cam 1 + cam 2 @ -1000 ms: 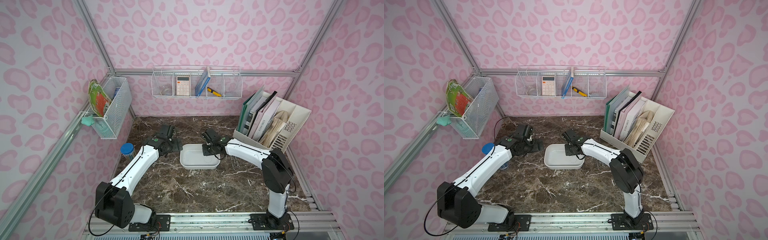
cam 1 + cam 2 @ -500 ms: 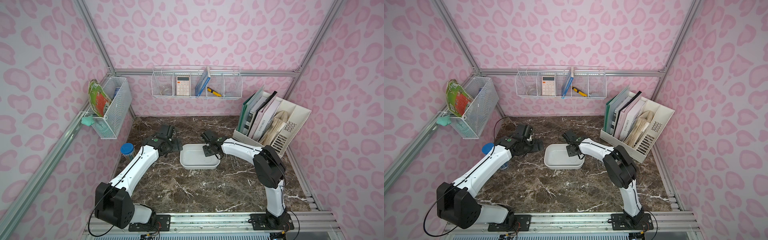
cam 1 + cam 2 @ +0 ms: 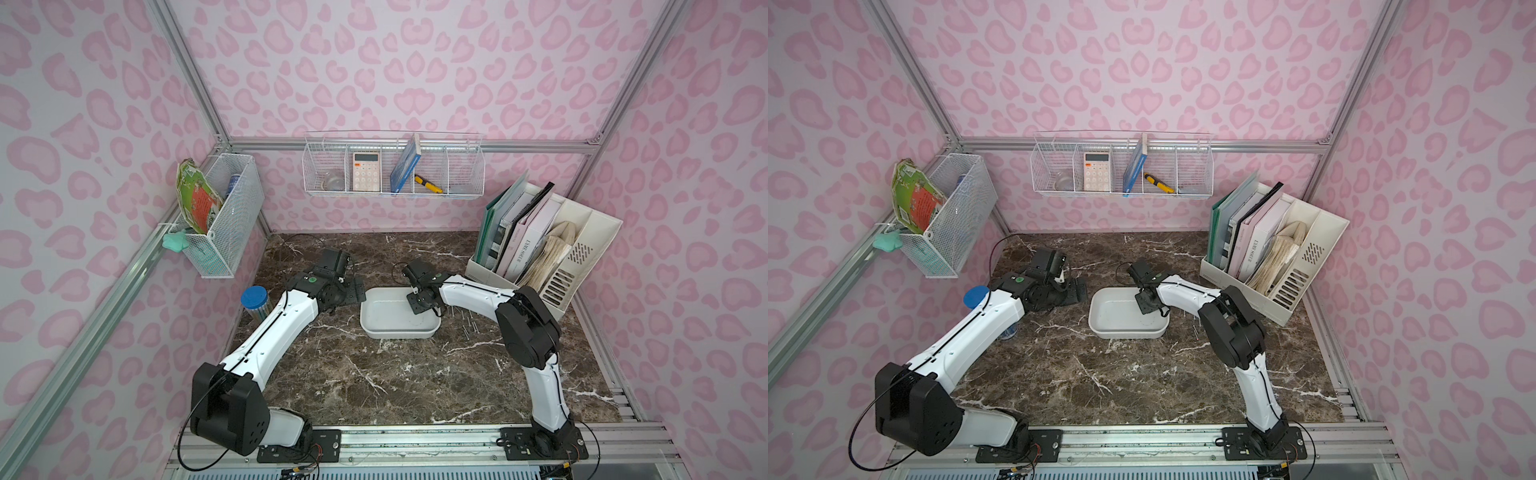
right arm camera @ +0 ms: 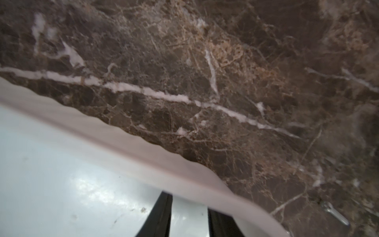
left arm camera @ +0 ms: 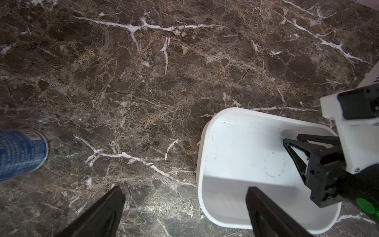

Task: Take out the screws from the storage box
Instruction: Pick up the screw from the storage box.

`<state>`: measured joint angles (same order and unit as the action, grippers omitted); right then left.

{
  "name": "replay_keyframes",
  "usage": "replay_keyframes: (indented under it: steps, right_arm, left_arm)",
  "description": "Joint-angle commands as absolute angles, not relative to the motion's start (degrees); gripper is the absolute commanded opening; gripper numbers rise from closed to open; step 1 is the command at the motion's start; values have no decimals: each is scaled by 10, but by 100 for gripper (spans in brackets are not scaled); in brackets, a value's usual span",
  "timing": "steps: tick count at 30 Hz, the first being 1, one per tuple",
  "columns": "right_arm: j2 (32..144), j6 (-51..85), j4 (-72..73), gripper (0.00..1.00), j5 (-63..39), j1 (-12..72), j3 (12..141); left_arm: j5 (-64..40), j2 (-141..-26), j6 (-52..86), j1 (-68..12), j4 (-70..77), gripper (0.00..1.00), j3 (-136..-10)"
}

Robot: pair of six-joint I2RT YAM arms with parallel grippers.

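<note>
The storage box point(image 3: 395, 330) is a shallow white tray in the middle of the marble table, seen in both top views point(image 3: 1121, 328). Its visible floor point(image 5: 242, 147) holds only dark specks. Several thin screws point(image 3: 468, 326) lie on the table just right of it, and one screw point(image 4: 336, 213) shows outside its wall. My right gripper point(image 3: 417, 305) reaches into the box's back right corner. Its jaws point(image 4: 189, 203) stand narrowly apart over bare floor, tips hidden behind the rim. My left gripper point(image 5: 185, 190) is wide open, high above the table just left of the box.
A blue-lidded can point(image 3: 254, 299) stands left of my left arm. A cream file organiser point(image 3: 540, 257) with folders fills the back right corner. Wire baskets hang on the back wall point(image 3: 392, 170) and the left wall point(image 3: 220, 216).
My right arm's elbow has swung left toward the box while its gripper moved down into the box. The left arm and the box have not moved.
</note>
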<state>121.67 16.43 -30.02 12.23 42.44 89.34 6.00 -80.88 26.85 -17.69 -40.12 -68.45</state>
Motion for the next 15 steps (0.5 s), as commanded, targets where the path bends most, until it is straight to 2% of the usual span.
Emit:
replay_keyframes:
  steps: [1,6,15]
  right_arm:
    - [1223,165,-318,33,136,424,903]
    - [1244,165,-335,31,142,425,913]
    - [1242,197,-344,19,120,440,899]
  left_arm:
    - [59,-812,269,-177,-402,97,-687]
    - [60,-813,269,-177,-400,97,-687]
    - [62,-810,269,-177,-400,97,-686]
